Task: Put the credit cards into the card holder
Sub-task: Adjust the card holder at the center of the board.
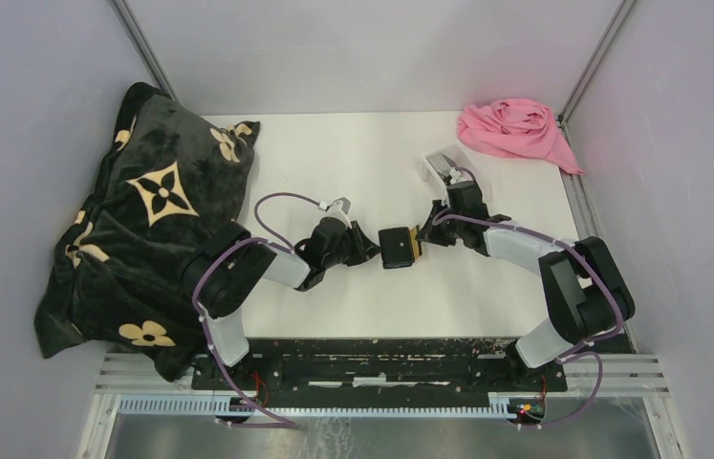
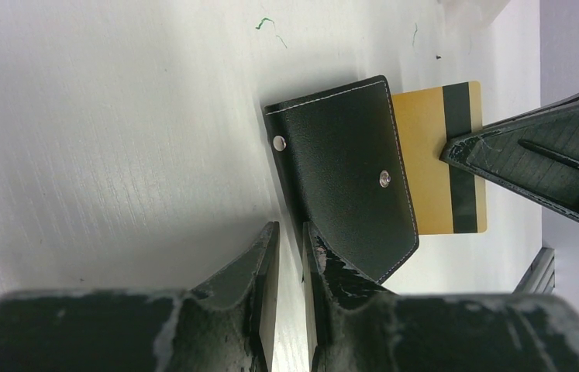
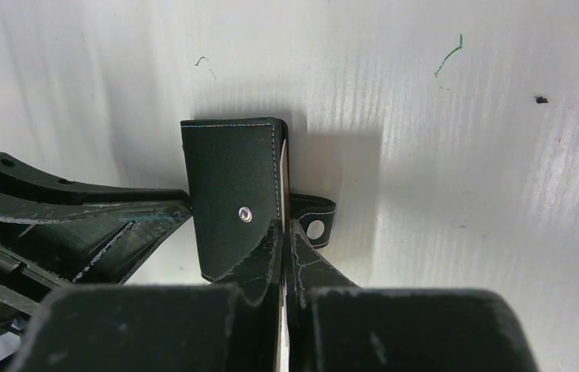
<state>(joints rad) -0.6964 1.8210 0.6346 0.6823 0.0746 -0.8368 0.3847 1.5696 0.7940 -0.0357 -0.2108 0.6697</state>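
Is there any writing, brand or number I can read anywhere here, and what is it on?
None readable.
The gold card shows only its back with a dark stripe.
The black card holder bears just metal studs.
The dark blanket carries flower motifs, no legible letters.

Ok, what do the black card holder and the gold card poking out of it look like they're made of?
The card holder: probably leather or faux leather, matte with faint grain, pale edge stitching, shiny metal studs. The gold card: likely plastic, smooth satin face, dark stripe across it.
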